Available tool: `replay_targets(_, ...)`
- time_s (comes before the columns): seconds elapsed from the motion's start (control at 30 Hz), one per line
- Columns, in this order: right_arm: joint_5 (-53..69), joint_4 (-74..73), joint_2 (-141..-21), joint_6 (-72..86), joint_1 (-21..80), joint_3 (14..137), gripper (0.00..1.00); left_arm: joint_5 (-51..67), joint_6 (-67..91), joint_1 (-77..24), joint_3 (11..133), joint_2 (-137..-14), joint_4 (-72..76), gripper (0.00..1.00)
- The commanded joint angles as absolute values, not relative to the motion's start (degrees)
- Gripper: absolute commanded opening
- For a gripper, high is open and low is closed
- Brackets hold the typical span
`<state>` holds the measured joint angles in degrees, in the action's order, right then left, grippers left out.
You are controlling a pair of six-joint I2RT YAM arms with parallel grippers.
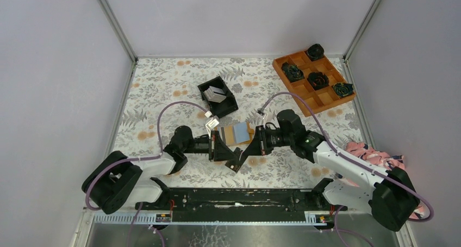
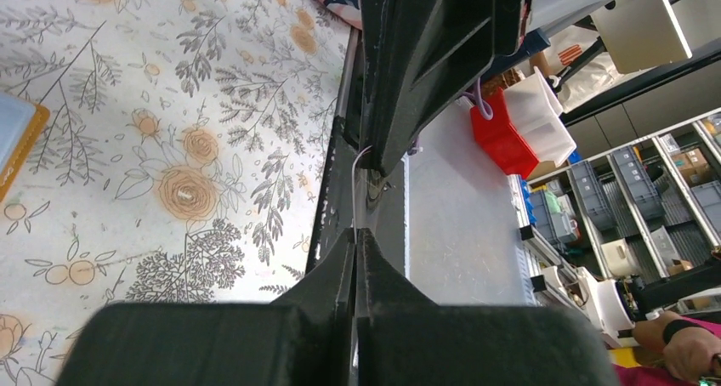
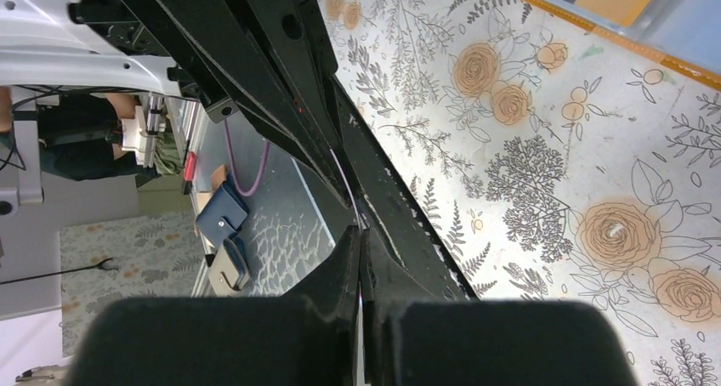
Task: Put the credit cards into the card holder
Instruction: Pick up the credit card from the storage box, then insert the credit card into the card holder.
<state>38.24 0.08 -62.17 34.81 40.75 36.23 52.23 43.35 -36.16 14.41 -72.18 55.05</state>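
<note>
The card holder (image 1: pixel 235 133) lies open on the flowered table, blue inside with a tan edge; its corner shows in the left wrist view (image 2: pixel 13 135) and in the right wrist view (image 3: pixel 629 12). Just in front of it my left gripper (image 1: pixel 234 160) and right gripper (image 1: pixel 243 158) meet tip to tip. Both are shut on the same credit card (image 1: pixel 237 164). The card shows edge-on as a thin pale line running out of the left gripper (image 2: pixel 355 233) and of the right gripper (image 3: pixel 360 230). More credit cards (image 1: pixel 216 94) stand in the black bin (image 1: pixel 230 106) behind.
An orange compartment tray (image 1: pixel 304 97) with dark rosettes sits at the back right. A pink cloth (image 1: pixel 375 152) lies at the right edge. The black mounting rail (image 1: pixel 239 198) runs along the table's near edge, below the two grippers.
</note>
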Motion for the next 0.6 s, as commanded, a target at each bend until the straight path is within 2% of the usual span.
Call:
replay_targets(0.0,39.04,6.53,-64.05,35.54,40.93,38.1,0.04,53.61,43.7,-36.27,15.73,-75.45,62.98,0.0)
replay_targets(0.1,35.63,5.63,-63.87,33.76,40.09,38.39,0.28,49.68,42.82,-35.04,14.7,-76.5,62.82,0.0)
replay_targets(0.2,27.45,5.63,-61.68,31.94,39.54,37.3,0.39,40.46,43.73,-32.3,11.87,-76.63,64.35,0.0)
replay_targets(0.33,16.5,6.88,-60.66,30.41,39.2,36.56,0.42,26.72,49.67,-30.13,8.2,-79.74,72.93,0.0)
replay_targets(0.5,7.52,8.7,-65.38,27.48,39.2,38.58,0.41,20.39,59.3,-29.88,10.02,-91.43,87.26,0.0)
replay_targets(0.57,5.3,9.06,-67.85,26.21,39.2,39.81,0.38,18.8,63.39,-29.84,11.25,-97.51,91.71,0.0)
